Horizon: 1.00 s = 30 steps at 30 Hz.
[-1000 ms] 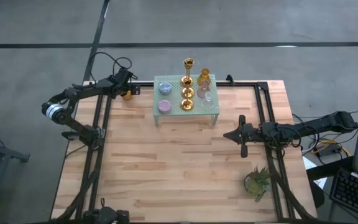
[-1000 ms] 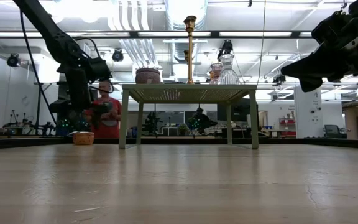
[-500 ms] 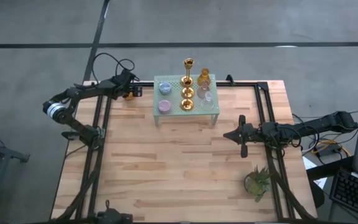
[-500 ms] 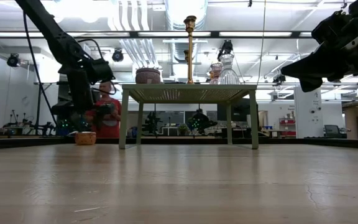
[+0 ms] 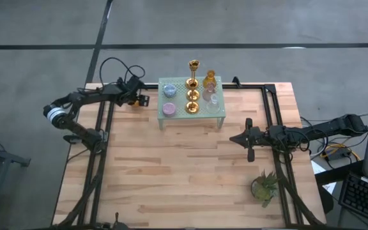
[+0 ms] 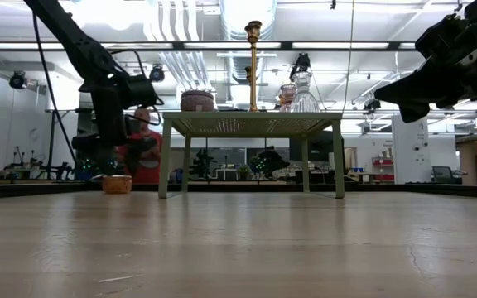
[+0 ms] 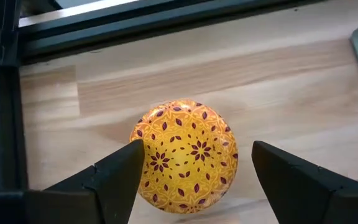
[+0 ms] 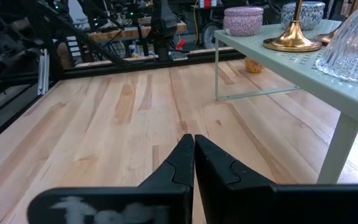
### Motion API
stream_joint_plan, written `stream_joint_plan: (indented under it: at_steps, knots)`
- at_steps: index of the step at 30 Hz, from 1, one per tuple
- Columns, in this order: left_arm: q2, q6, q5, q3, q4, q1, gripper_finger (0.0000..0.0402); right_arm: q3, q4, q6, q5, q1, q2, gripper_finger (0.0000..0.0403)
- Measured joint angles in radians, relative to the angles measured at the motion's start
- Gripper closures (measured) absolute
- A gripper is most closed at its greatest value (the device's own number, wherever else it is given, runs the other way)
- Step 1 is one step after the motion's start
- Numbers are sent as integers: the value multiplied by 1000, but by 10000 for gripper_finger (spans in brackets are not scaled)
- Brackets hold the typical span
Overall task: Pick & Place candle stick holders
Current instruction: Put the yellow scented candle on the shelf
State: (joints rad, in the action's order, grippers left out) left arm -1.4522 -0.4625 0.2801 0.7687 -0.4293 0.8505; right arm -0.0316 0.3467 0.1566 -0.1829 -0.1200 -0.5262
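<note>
A small round orange candle stick holder, patterned with dark red petals, stands on its base on the wood at the table's far left, beside the pale green rack. My left gripper hangs open over it, a finger on either side; in the high view the gripper hides part of the holder. On the rack stand gold stemmed holders, a blue cup, a pink cup, an amber one and a clear one. My right gripper is shut, level above the table's right half. My left gripper has one finger against the rim of the orange holder, at its side. The other finger stands off it, with bare wood between. The fingers slant down from above. The holder stands upright on the table.
A small green potted plant stands near the right front corner. Black frame rails run along the left and right sides and the far edge. A person in a red shirt shows in the room behind the table. Bare wood fills the middle.
My left gripper has moved toward the front and a little toward the rack, sinking slightly and rolling a little, its fingers equally wide apart. The orange holder has slid a short way toward the rack with it, still upright on the table.
</note>
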Motion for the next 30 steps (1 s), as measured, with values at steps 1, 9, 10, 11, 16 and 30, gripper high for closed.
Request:
stream_joint_plan:
  at_steps: [1,9,10,11,16,30]
  knots:
    - [3,-1,13,3,-6,-7,101,0,0,0,0,0,0,394]
    - [46,24,76,14,-42,-10,101,0,0,0,0,0,0,394]
    - [46,25,86,12,-43,-10,101,0,0,0,0,0,0,394]
    - [46,26,99,10,-44,-10,101,0,0,0,0,0,0,394]
    - [37,6,124,-11,-20,-9,101,0,0,0,0,0,0,394]
    - [30,8,48,-99,93,-8,101,0,0,0,0,0,0,394]
